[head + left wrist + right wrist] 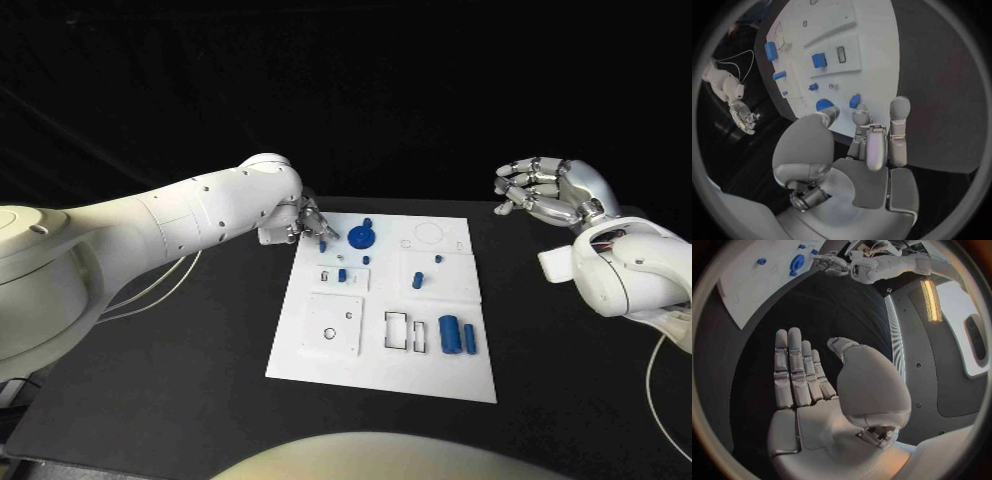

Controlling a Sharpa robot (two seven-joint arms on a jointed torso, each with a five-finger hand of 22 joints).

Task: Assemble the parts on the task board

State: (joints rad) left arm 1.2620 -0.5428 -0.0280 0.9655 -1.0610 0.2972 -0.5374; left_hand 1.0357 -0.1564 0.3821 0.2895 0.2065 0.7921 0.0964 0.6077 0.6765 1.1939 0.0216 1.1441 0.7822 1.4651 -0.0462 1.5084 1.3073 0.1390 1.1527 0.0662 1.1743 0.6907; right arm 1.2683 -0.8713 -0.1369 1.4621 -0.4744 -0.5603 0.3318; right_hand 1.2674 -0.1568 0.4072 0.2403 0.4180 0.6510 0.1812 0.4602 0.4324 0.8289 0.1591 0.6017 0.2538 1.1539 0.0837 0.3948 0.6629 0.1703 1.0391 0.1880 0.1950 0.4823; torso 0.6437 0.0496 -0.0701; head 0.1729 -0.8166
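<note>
Carefully is how this wants doing: the silver left hand (300,224) hovers at the far left corner of the flat white task board (325,350), fingertips just beside a small blue peg (325,245) and the round blue disc part (361,238). It should settle squarely before pinching. Its fingers look apart and empty, though the wrist view leaves that uncertain. Well off the board's right, the silver right hand (552,190) hangs spread, holding nothing.

My worktop (173,400) is black. Task board (325,360) white, with thin dark outlines drawn on it. Parts on it blue: round disc (361,238), two cylinders (459,334), small peg (417,281). My arms white; fingers (537,190) silver.
</note>
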